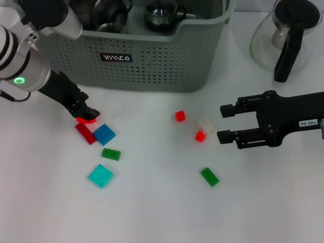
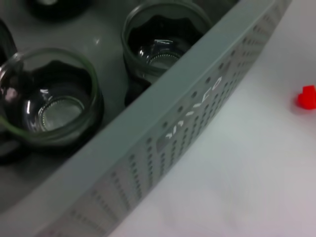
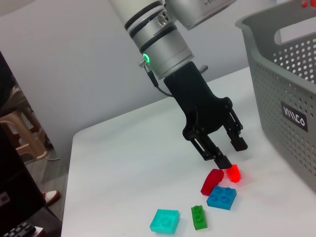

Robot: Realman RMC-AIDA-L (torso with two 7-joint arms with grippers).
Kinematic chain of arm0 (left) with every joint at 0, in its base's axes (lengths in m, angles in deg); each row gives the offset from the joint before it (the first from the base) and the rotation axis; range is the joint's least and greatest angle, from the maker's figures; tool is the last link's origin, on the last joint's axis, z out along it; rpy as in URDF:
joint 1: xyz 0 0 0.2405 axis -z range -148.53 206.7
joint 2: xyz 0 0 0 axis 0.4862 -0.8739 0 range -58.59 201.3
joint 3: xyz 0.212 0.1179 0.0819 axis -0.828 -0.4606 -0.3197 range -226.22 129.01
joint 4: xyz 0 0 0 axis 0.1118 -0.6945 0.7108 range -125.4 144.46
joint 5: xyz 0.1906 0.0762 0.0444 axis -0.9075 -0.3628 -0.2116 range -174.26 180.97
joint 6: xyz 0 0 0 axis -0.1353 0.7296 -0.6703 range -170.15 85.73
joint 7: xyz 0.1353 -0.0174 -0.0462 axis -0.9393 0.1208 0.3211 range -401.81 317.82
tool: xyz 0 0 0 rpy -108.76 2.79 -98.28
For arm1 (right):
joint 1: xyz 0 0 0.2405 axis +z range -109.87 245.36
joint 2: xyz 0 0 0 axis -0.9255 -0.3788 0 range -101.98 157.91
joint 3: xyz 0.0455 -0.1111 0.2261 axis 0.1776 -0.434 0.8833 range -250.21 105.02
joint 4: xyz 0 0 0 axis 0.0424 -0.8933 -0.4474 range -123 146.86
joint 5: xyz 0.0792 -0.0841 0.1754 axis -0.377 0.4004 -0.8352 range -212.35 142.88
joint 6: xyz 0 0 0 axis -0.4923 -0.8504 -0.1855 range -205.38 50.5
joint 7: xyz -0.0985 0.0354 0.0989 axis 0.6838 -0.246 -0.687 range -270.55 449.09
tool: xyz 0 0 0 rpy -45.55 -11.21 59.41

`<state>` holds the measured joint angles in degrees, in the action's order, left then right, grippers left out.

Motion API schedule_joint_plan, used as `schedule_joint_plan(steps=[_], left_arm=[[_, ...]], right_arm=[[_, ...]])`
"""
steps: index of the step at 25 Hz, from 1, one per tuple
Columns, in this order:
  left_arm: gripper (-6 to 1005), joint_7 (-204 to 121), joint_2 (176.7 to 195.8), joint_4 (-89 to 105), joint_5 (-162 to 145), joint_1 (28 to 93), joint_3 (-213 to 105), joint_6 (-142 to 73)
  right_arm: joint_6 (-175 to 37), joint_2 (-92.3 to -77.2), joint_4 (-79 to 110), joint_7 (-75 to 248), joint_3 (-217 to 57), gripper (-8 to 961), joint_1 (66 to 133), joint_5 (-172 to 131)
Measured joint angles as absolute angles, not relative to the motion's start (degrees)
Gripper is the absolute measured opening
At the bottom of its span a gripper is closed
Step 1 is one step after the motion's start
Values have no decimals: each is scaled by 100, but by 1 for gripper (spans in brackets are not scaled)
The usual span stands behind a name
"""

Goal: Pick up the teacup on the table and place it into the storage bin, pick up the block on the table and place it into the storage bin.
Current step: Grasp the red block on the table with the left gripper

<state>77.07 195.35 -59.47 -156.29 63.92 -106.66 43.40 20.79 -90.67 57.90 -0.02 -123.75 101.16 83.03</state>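
Red brick (image 3: 234, 173) sits right under my left claw (image 3: 230, 153), its fingers spread and empty to straddle it, while my right claw (image 1: 227, 123) waits open nearby.

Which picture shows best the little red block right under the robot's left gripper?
The right wrist view: the red block sits clear below the open left gripper. In the head view the block is half hidden. The left wrist view misses it.
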Motion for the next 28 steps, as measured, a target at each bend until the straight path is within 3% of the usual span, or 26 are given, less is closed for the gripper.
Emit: schedule_joint_plan(steps=[22,28], left_arm=[[533,7264,19532,-5375,-15713,6349,-10933,3810],[452,7327,19550,-5486,-15792,6327,-10935,4033]], right_arm=[[2064,-9069,5737,-9,-12295,713,10088,8295],[2063,-9069,5737,-28,-12289,714,10117,8295]])
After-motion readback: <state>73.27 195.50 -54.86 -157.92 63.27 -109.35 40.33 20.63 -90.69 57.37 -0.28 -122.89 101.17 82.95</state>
